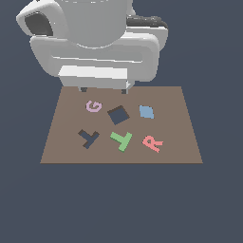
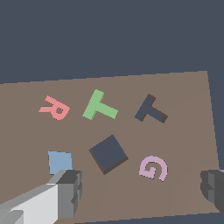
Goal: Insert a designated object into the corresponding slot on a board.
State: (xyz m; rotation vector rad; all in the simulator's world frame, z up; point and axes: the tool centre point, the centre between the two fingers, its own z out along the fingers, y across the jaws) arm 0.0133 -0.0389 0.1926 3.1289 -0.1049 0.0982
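Observation:
The light-green T block (image 1: pixel 122 140) lies flat on the brown board (image 1: pixel 180 142), near its front middle. The dark navy T-shaped slot (image 1: pixel 88 138) is beside it, toward the exterior view's left. My gripper (image 1: pixel 104 89) hangs over the board's far edge, well apart from the T, with its jaws wide open and empty. In the wrist view the green T (image 2: pixel 99 106) and the T slot (image 2: pixel 150 110) lie side by side on the board (image 2: pixel 188 96). The gripper (image 2: pixel 142 192) shows one finger (image 2: pixel 70 192) at each side of the frame.
On the board also lie a pink G (image 1: pixel 94 106), a dark square cut-out (image 1: pixel 118 114), a light-blue diamond block (image 1: pixel 146 112) and a salmon-red R (image 1: pixel 153 143). The arm's white body fills the upper part of the exterior view.

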